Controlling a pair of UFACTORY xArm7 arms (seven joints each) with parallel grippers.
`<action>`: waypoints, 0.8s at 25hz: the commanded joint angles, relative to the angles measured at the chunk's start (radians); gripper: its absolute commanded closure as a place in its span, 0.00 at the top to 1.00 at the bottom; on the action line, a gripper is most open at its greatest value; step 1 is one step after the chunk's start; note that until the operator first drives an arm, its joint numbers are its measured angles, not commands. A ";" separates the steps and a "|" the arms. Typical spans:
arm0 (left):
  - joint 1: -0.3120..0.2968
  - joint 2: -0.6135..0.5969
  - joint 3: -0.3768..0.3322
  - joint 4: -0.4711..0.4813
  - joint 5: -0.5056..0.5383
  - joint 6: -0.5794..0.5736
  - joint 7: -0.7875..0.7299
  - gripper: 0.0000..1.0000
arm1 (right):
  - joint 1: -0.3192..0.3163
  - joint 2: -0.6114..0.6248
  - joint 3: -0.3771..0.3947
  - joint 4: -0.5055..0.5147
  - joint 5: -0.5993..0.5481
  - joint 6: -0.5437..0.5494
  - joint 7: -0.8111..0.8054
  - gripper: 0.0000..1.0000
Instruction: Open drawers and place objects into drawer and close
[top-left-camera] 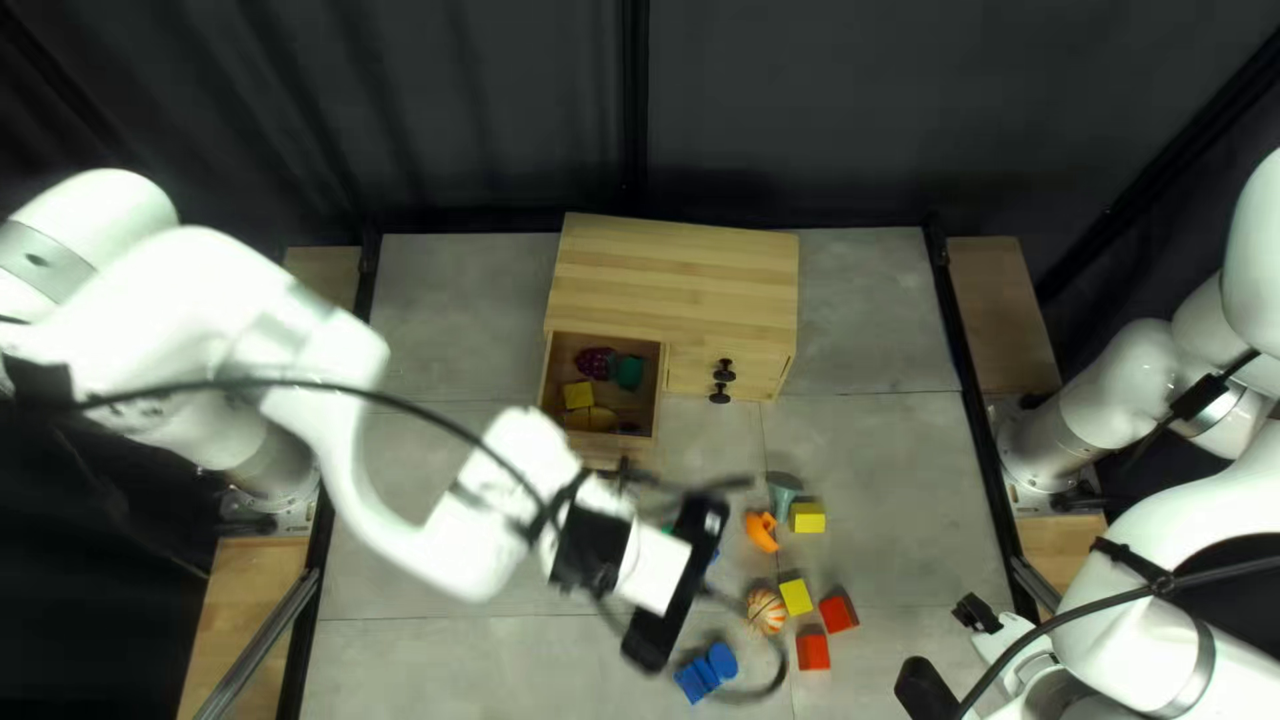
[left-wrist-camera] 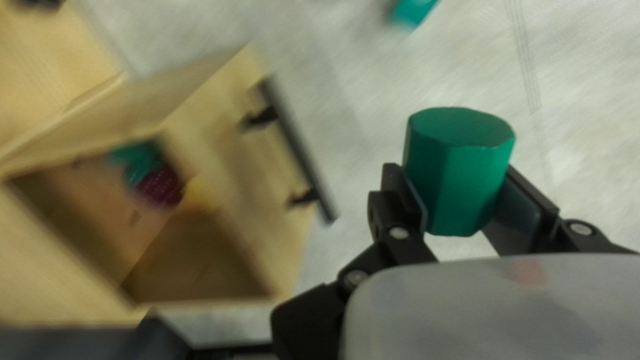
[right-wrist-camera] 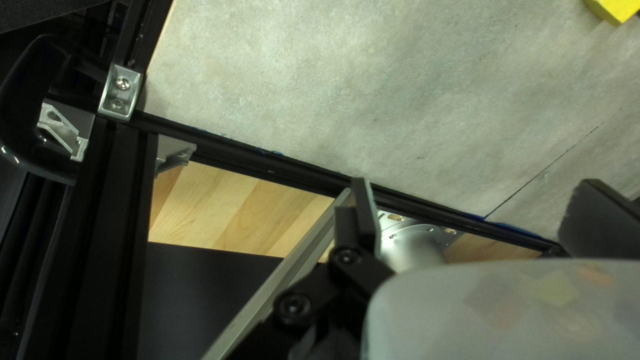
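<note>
The green block (left-wrist-camera: pixel 460 180) sits between both fingers of the left gripper (top-left-camera: pixel 654 571), which is closed only as far as the block's width (a chunky handful), beyond the handle side of the open drawer (left-wrist-camera: pixel 240 150). That drawer, in the wooden cabinet (top-left-camera: pixel 674 287), holds a dark red berry (left-wrist-camera: pixel 160 185) and yellow pieces (top-left-camera: pixel 578 395). Two red blocks (top-left-camera: pixel 814 651) lie near a striped ball (top-left-camera: pixel 766 611) on the counter (top-left-camera: pixel 854 447). The right gripper (top-left-camera: pixel 950 651) is spread wide, holding nothing.

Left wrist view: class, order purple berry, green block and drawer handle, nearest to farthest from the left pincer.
1. Green block: held in the left pincer.
2. Drawer handle: on the drawer's outer front.
3. Purple berry: inside the drawer.
</note>
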 commanded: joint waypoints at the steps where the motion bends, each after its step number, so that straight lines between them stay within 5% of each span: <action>1: 0.045 -0.023 0.047 -0.064 0.050 -0.062 -0.023 0.00 | 0.000 0.000 0.000 0.000 0.000 0.000 0.000 1.00; 4: 0.066 -0.038 0.066 -0.116 0.066 -0.117 -0.035 0.00 | 0.000 0.000 0.000 0.000 0.000 0.000 0.000 1.00; 5: 0.069 -0.043 0.069 -0.128 0.066 -0.129 -0.037 0.13 | 0.000 0.000 0.000 0.000 0.000 0.000 0.000 1.00; 6: 0.080 -0.074 0.078 -0.176 0.060 -0.165 -0.041 0.48 | 0.000 0.000 0.000 0.000 0.000 0.000 0.000 1.00; 7: 0.082 -0.079 0.079 -0.184 0.058 -0.171 -0.042 1.00 | 0.000 0.000 0.000 0.000 0.000 0.000 0.000 1.00; 12: 0.079 -0.176 0.077 -0.285 0.042 -0.221 -0.094 1.00 | 0.000 0.000 0.000 0.000 0.000 0.000 0.000 1.00; 20: -0.050 -0.065 -0.054 -0.157 0.048 -0.134 -0.141 1.00 | 0.000 0.000 0.000 0.000 0.000 0.000 0.000 1.00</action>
